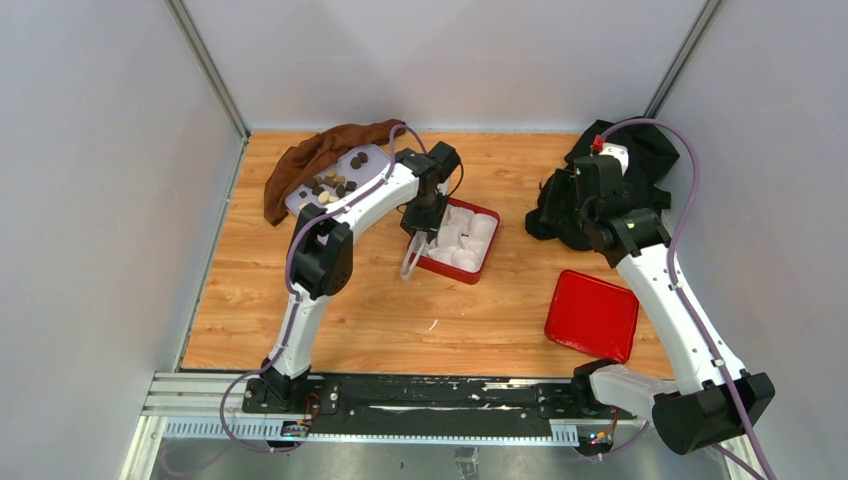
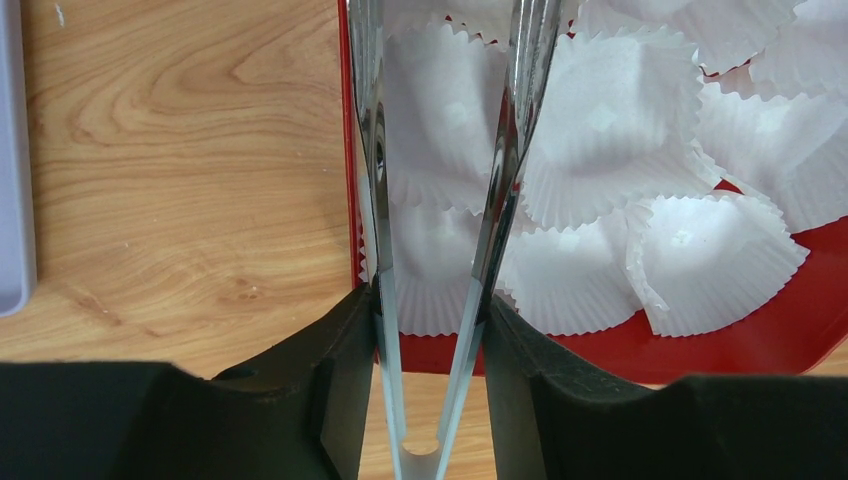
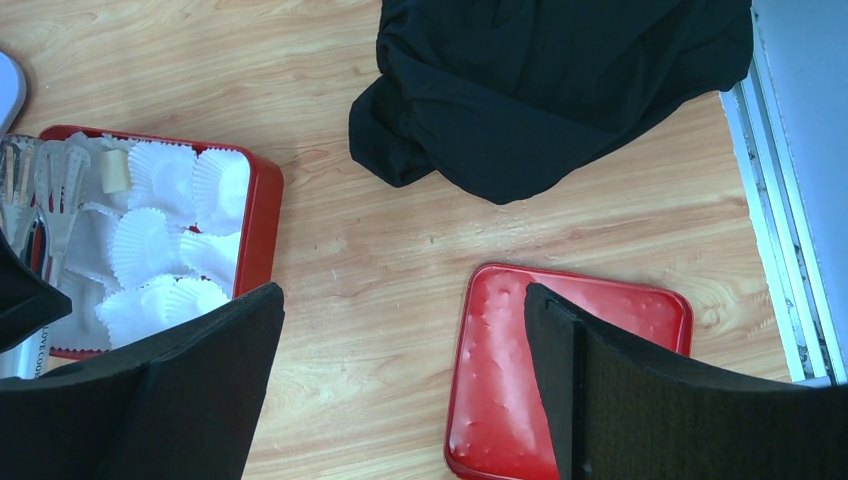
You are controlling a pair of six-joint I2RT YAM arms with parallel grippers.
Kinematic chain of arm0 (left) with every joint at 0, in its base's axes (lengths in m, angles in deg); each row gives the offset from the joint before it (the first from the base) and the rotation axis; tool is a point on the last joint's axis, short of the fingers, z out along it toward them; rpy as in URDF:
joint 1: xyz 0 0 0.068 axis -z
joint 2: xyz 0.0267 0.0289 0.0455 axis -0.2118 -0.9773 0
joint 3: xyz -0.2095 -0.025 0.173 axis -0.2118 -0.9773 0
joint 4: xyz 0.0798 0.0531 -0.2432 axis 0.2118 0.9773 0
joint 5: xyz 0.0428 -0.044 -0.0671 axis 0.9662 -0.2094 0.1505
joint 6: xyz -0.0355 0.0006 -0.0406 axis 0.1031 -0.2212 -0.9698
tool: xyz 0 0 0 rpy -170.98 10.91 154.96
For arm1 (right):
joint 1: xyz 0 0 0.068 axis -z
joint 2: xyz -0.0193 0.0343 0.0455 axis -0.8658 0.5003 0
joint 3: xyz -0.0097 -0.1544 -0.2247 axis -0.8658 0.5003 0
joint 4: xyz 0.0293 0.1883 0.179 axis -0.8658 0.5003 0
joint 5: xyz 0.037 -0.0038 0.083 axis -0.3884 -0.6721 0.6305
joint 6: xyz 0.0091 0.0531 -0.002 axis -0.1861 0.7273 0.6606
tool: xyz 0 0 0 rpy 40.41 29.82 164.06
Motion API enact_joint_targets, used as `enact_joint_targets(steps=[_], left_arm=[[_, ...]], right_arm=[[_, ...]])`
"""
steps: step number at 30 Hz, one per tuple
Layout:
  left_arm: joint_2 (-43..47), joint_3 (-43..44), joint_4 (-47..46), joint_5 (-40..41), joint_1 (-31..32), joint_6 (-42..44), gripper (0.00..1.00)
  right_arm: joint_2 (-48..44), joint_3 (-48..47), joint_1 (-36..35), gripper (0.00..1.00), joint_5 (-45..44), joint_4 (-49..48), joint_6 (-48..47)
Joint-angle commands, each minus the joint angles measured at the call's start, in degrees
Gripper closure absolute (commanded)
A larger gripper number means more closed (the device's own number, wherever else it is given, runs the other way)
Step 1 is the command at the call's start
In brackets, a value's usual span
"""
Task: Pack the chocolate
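Several small dark and tan chocolate pieces [image 1: 335, 182] lie on a pale tray [image 1: 372, 155] at the back left. One cream piece [image 3: 115, 172] sits among white paper cups [image 2: 610, 110] in the red box [image 1: 489, 249]. My left gripper [image 1: 422, 215] is shut on a pair of metal tongs [image 2: 505, 150], whose arms reach over the box's left side above the cups; the tong tips [image 3: 45, 180] look empty. My right gripper [image 3: 405, 300] is open and empty, held above the table between the box and the black cloth.
A red lid [image 1: 592, 315] lies flat at the right front. A black cloth [image 1: 640, 150] is heaped at the back right, a brown cloth [image 1: 310, 160] at the back left behind the tray. Grey walls enclose the wooden table [image 1: 400, 320].
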Motion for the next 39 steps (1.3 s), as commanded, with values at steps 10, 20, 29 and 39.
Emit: enact_joint_targets(steps=[10,20,29,39], left_arm=[[3.9,2.7,0.0,0.4,0.3,-0.8,0.64],[19.5,-15.2,-0.8,3.4,-3.8,0.4,0.78],[24.2,-35.4,-16.8,6.5,-5.4,1.3,0.76],[28.0,-49.2,-34.6,6.9,-5.4,-1.2,0.54]], right_arm=[[-0.2,0.1,0.4,0.06,-0.7,1.1,-0.5],[0.3,-0.1,0.4,0.06,-1.0,1.2,-1.2],[2.6,-0.8,0.4,0.06,0.7,0.2,-1.0],[3.5,-1.7,0.4,0.06,1.0,0.5,-1.7]])
